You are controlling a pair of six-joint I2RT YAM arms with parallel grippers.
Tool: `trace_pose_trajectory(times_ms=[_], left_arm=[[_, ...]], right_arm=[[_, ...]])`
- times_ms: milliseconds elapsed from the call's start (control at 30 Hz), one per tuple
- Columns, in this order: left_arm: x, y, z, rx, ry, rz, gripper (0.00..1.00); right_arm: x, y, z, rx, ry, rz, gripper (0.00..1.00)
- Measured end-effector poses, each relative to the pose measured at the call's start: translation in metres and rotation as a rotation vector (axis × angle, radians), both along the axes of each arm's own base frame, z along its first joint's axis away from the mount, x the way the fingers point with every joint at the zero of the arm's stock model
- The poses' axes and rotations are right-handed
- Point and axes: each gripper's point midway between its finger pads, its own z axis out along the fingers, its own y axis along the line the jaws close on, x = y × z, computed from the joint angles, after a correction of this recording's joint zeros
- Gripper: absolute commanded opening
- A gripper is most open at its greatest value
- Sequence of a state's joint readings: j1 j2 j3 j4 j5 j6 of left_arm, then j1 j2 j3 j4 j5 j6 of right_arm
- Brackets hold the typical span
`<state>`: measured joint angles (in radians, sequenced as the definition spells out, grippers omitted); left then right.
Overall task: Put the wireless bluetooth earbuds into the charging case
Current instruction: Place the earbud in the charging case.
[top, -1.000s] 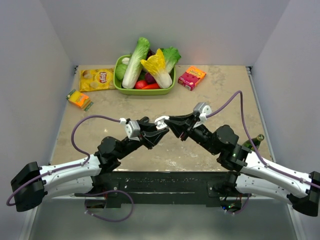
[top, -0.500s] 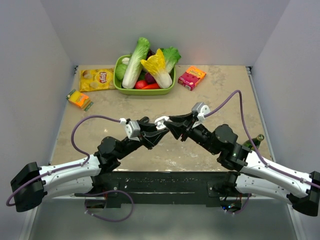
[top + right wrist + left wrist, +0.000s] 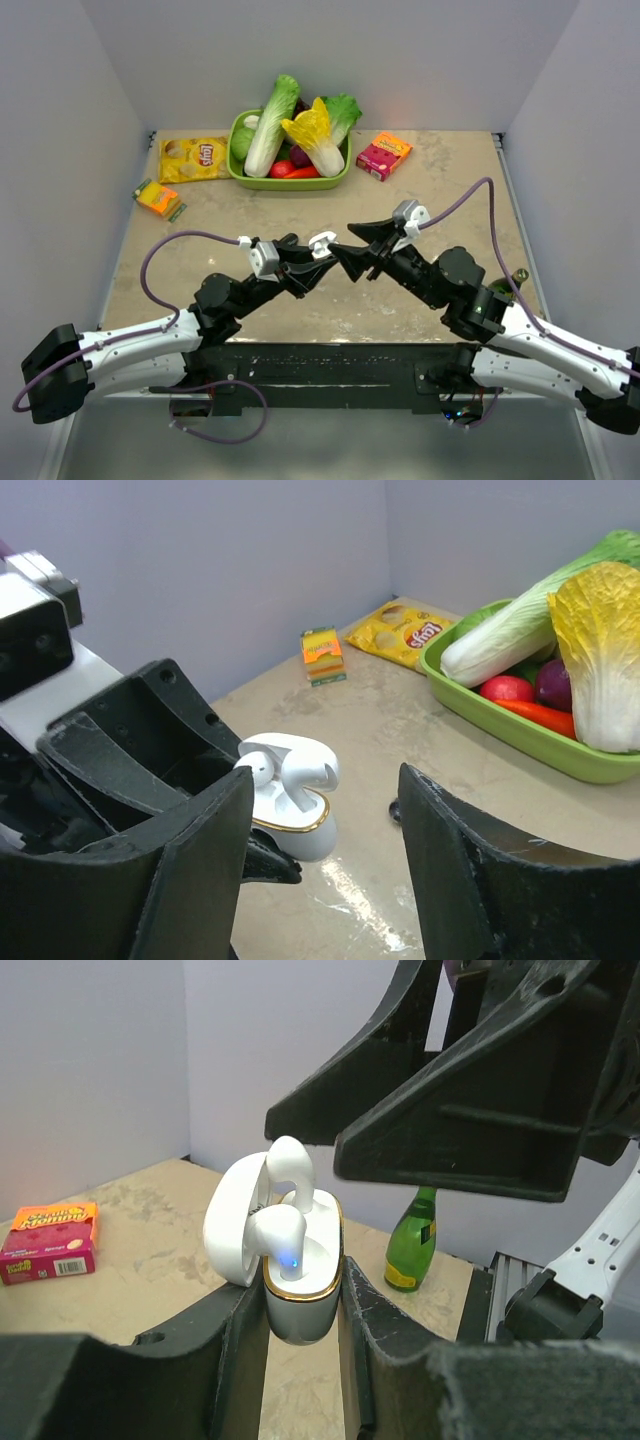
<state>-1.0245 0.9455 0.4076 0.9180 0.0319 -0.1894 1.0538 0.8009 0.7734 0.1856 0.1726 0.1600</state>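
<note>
The left gripper (image 3: 300, 1332) is clamped tight on the lower body of the small white rounded plastic charging case (image 3: 300, 1305), gold-rimmed. It stands upright between the jaws with its lid hinged back. The right gripper (image 3: 322, 780) has its jaws well apart and holds nothing. The case lies just beyond its fingertips, nearer the finger on the left of that wrist view. The glossy white taller earbud (image 3: 289, 1165) stands proud behind the matching lower earbud (image 3: 279, 1232), so it may not be fully seated. A right finger brushing it or the lid could flick it out or twist the case in its grip, and shutting the lid on a proud bud would likely jam it. By count there are one case, two earbuds and two grippers. Well away from the jaws are one green glass bottle (image 3: 413, 1240) and one pink cardboard box (image 3: 48, 1243).
</note>
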Motion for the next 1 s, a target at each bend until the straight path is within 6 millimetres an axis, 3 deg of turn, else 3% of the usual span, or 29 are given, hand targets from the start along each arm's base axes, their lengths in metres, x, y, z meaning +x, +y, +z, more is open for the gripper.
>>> trace_pose_trajectory(times_ms=[333, 500, 700, 1000], left_arm=[[0.0, -0.001, -0.002, 0.007, 0.0, -0.001, 0.0], [-0.003, 0.0, 0.002, 0.006, -0.026, -0.01, 0.0], [-0.008, 0.003, 0.011, -0.01, -0.052, -0.023, 0.0], [-0.011, 0.002, 0.01, -0.006, -0.06, -0.04, 0.0]], right_arm=[[-0.005, -0.02, 0.042, 0.088, -0.027, -0.032, 0.68], [0.004, -0.022, 0.053, 0.049, 0.003, -0.082, 0.68], [0.008, -0.024, 0.028, -0.05, 0.058, -0.111, 0.68], [0.008, -0.027, 0.013, -0.085, 0.086, -0.119, 0.68]])
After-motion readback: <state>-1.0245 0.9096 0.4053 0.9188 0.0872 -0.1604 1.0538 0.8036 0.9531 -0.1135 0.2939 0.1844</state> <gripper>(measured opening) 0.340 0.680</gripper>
